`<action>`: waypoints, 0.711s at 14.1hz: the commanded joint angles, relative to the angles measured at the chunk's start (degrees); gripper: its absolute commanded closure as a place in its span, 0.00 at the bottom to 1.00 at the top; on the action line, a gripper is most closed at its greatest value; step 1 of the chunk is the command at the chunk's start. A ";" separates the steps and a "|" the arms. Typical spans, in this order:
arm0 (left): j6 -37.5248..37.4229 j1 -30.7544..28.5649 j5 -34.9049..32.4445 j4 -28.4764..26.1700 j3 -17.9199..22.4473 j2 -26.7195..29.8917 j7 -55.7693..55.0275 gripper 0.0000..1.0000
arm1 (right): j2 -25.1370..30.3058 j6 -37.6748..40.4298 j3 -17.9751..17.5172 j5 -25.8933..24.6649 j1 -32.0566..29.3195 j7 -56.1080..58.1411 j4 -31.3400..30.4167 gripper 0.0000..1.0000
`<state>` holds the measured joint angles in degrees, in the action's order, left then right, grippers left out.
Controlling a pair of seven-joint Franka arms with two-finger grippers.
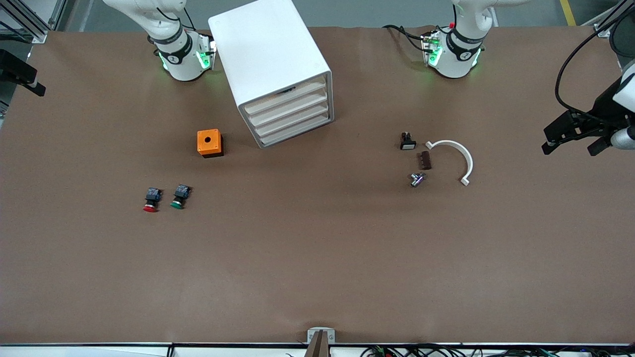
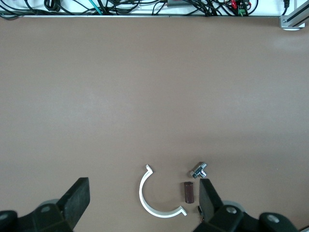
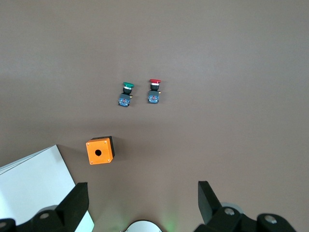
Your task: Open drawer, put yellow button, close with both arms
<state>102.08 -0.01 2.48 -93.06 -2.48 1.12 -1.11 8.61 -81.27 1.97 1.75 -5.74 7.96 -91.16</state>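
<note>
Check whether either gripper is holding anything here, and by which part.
Nothing is held. The left gripper hangs open above the white curved clip; the right gripper hangs open near the orange box. Both sets of jaws are empty.

The drawer (image 1: 285, 96), uppermost of four shallow off-white trays in a white rounded cabinet (image 1: 270, 54), sits pushed in with a dark slit along its upper edge, its cabinet standing upright and angled, below and just beside the raised, wide-spread right gripper (image 3: 142, 186).
</note>
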 commanded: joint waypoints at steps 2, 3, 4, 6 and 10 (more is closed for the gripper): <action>-2.14 1.24 -1.16 1.12 1.16 -0.33 0.32 0.00 | 1.32 -0.12 -0.39 0.00 -0.50 0.39 -0.87 0.00; -3.54 0.81 -1.16 1.21 0.90 -0.33 0.40 0.00 | 1.32 -0.12 -0.39 0.00 -0.41 0.39 -0.87 0.00; -4.43 0.63 -1.16 0.95 0.90 -0.42 0.66 0.00 | 1.32 -0.12 -0.39 0.00 -0.50 0.39 -0.87 0.00; -5.05 0.45 -1.16 0.95 0.90 -0.51 0.58 0.00 | 1.32 -0.12 -0.39 0.00 -0.50 0.39 -0.87 0.00; -10.92 0.54 -1.16 0.86 0.90 -2.09 0.58 0.00 | 1.41 -0.03 -0.22 0.00 -0.50 0.48 -0.95 0.00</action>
<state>94.62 0.12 2.48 -93.11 -1.93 0.02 -1.11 8.62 -81.27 1.98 1.75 -5.74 7.96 -91.16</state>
